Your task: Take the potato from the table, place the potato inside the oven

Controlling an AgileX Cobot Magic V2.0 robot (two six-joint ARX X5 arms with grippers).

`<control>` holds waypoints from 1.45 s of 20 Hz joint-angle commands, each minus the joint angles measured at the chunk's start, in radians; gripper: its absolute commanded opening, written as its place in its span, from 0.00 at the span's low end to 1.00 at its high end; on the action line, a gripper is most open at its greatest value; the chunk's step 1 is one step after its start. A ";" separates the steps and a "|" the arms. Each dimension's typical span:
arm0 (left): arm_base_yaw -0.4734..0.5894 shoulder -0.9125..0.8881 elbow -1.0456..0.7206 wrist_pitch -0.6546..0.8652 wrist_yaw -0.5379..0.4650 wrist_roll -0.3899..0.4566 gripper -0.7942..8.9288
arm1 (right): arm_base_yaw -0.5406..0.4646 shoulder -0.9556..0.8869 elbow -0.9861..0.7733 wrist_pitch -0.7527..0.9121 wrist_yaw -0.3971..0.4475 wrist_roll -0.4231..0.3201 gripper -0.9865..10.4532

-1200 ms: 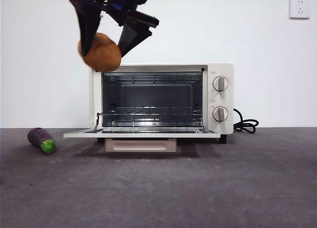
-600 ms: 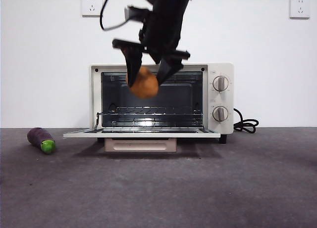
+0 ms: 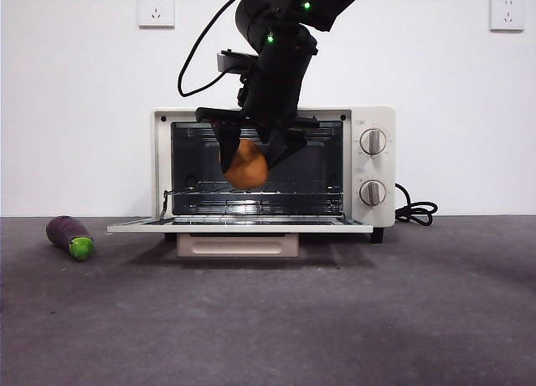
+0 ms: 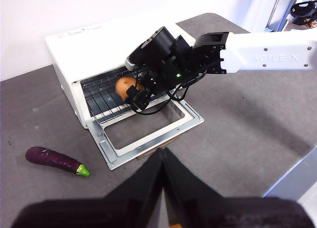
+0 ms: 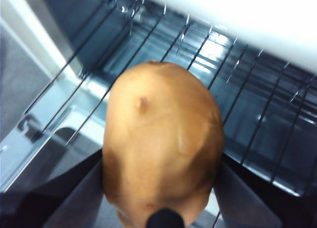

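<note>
The orange-brown potato [image 3: 247, 167] hangs in the mouth of the cream-white oven [image 3: 373, 156], just above its wire rack [image 3: 251, 189]. My right gripper [image 3: 254, 156] is shut on the potato [image 5: 161, 141], which fills the right wrist view over the rack [image 5: 257, 119]. From the left wrist view, the potato [image 4: 125, 84] sits at the oven's [image 4: 74, 45] opening, held by the white right arm. My left gripper [image 4: 163, 159] waits high above the table, jaws together, holding nothing.
The oven door [image 3: 239, 227] lies folded down flat in front. A small purple eggplant [image 3: 69, 236] with a green end rests on the dark grey table [image 3: 335, 319] at the left. A black cord [image 3: 416, 211] trails right of the oven.
The right gripper carried the potato from high at the left, across to the oven front, then down and into the opening above the rack.
</note>
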 commanded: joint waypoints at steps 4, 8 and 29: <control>-0.003 -0.002 -0.005 0.005 -0.002 0.011 0.08 | -0.035 0.029 -0.006 0.016 0.014 0.046 0.12; -0.003 0.001 -0.005 0.005 -0.003 0.015 0.08 | -0.053 0.030 -0.006 -0.006 0.018 0.060 0.30; -0.003 0.145 -0.005 0.005 -0.003 0.048 0.08 | -0.024 0.029 0.374 -0.677 -0.029 0.060 0.67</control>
